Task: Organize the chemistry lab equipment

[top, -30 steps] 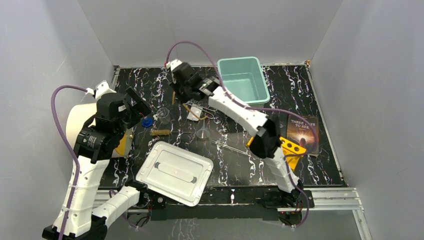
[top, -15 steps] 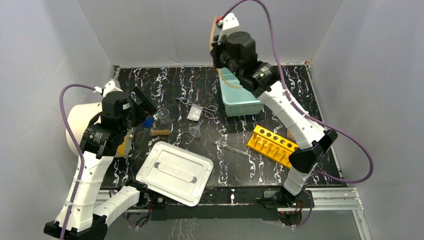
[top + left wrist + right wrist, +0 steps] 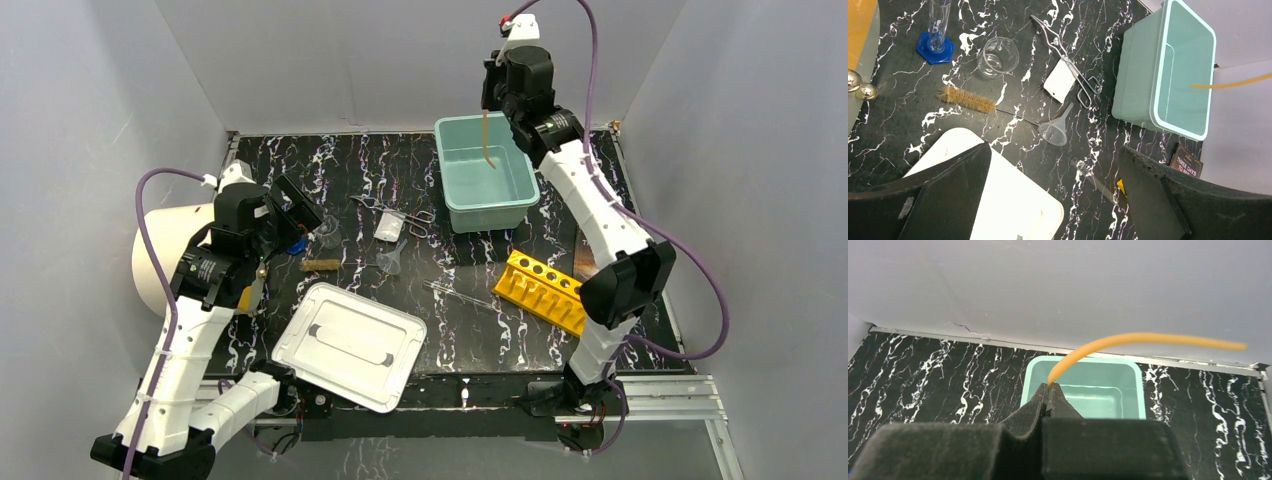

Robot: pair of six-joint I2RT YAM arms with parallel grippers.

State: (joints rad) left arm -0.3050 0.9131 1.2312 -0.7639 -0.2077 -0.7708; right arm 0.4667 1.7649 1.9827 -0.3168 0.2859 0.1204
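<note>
Tan rubber tube (image 3: 1128, 340) pinched tight in my R end effector (image 3: 1049, 388), held high over teal bin (image 3: 1098, 360), free end hanging twd it. My L end effector (image 3: 1053, 147) spread wide, nothing in it, above bench (image 3: 908, 115) w/ clear beaker (image 3: 998, 56) & clear funnel (image 3: 1057, 129) below

The light is even and fairly bright, seemingly from overhead, and the grey walls carry no hard shadows. On the black marbled table (image 3: 290, 170) the shadows under the arms are soft and short. The white lid (image 3: 350, 345) is the brightest surface, close to washed out. In the left wrist view the left gripper (image 3: 1054, 147) looms dark and soft-edged while the items beyond stay sharp. In the right wrist view the tan rubber tube (image 3: 1143, 335) blurs toward its far tip.
</note>
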